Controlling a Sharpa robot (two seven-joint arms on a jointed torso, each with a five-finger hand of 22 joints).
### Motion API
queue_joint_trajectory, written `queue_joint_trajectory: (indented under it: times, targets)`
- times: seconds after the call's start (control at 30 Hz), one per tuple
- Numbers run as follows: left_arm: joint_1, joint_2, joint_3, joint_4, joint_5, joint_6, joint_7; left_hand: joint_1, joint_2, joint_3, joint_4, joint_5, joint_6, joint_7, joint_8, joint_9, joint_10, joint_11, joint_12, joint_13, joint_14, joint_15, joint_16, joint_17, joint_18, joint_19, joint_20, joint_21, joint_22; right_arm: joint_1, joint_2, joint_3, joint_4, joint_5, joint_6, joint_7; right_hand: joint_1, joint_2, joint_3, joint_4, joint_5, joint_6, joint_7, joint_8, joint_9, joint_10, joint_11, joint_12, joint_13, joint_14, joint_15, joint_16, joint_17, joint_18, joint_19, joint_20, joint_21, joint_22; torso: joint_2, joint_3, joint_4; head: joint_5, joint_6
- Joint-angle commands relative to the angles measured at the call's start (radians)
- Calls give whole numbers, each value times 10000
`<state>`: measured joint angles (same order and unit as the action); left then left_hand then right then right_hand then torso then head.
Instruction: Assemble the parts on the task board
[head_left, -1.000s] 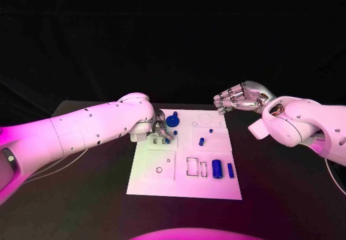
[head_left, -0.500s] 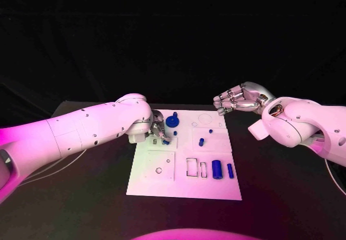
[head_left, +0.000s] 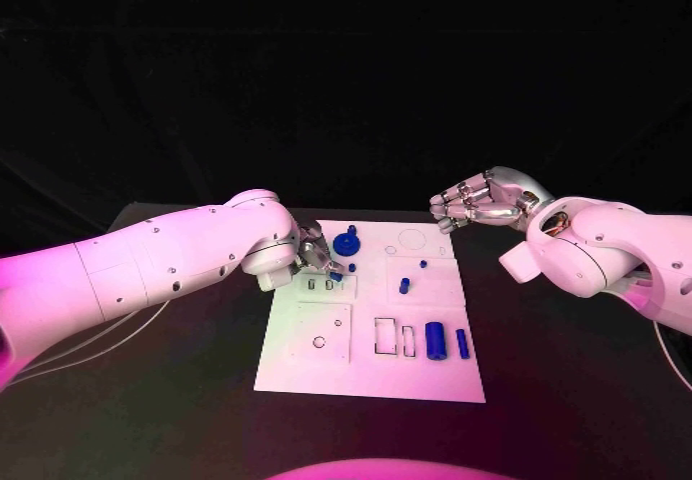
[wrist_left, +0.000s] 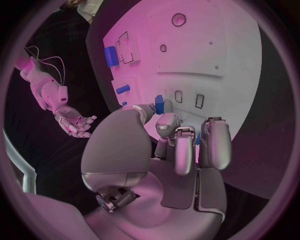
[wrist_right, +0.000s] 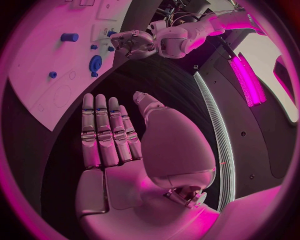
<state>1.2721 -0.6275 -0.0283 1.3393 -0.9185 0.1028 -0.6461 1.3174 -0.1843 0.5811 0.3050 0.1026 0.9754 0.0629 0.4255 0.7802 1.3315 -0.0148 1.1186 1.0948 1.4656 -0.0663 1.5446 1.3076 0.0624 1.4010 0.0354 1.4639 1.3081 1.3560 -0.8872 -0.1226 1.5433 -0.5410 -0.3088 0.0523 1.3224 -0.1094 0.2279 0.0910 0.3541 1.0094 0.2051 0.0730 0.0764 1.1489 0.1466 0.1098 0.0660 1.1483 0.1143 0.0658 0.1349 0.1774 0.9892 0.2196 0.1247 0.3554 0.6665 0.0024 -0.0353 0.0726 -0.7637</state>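
Black table (head_left: 577, 400), dark backdrop. White task board (head_left: 371, 372) at centre. Left hand (head_left: 315, 257) now lifted slightly off board's upper-left slots, pinching small blue part (wrist_left: 159, 104); likely mid-insertion. Right hand (head_left: 483, 197) beyond board's far right corner, flat, fingers extended, nothing held.

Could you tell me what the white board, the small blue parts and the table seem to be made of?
Board: probably matte plastic or painted sheet; flat, even white, crisp cut-outs.
Blue parts, such as the cylinder: likely moulded or printed plastic; solid colour, slight sheen.
Table: dark, dull surface without reflections; material unclear.
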Motion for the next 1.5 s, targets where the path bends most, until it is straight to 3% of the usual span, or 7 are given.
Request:
queue_joint_trajectory:
  times: [0.03,0.37,0.5,0.7,1.5]
  targets:
    - [-30,-61,8,142,353,-716,52,-139,-2,1998,-1961,-59,-44,-21,60,55,82,-7,16,-6,960,-56,31,2346,-86,86,17,65,233,-8,-13,-1,1,-94,149,23,-131,17,-46,-4,69,-42,48,-37,-10,-58,18,-32,-14,-50,-12,-22,-19,57,69,27,-67,-21,-4,-1,7,2,-4]
    - [-254,-198,2,367,-944,-971,-161,-220,-11,2104,-2072,-60,-43,-23,95,128,92,-10,22,-3,961,-60,33,2349,-86,90,11,68,240,-11,-58,-3,21,-59,153,33,-153,15,-62,2,84,-44,51,-35,-9,-62,21,-30,-13,-52,-10,-20,-33,57,72,30,-78,-42,-7,9,-1,51,-15]
    - [-350,-225,1,412,-1365,-1010,-213,-261,-22,2143,-2110,-62,-38,-26,111,157,95,-12,22,-4,960,-61,32,2347,-89,99,9,74,254,-12,-67,-3,26,-48,148,45,-153,15,-63,3,84,-44,51,-35,-9,-63,21,-30,-13,-52,-10,-20,-34,57,72,30,-79,-43,9,-14,-7,79,24]
    - [-499,-235,3,490,-1963,-1150,-276,-329,-39,2215,-2169,-61,-25,-33,140,205,94,-18,15,-12,960,-65,32,2348,-90,101,6,76,259,-18,-76,-3,26,-62,154,83,-176,25,-78,10,125,-49,52,-33,-8,-71,24,-27,-13,-54,-7,-18,-56,58,79,33,-96,-75,5,-8,-16,84,29]
    - [-555,-228,3,538,-2267,-339,-445,-467,-118,2327,-2292,-69,-8,-50,194,297,112,-32,29,-2,960,-76,30,2345,-94,111,1,85,280,-39,-75,-4,16,-98,231,98,-262,49,-140,36,315,-61,55,-24,-2,-89,28,-7,-10,-50,-3,-11,-134,61,120,41,-148,-191,10,-8,-15,84,17]
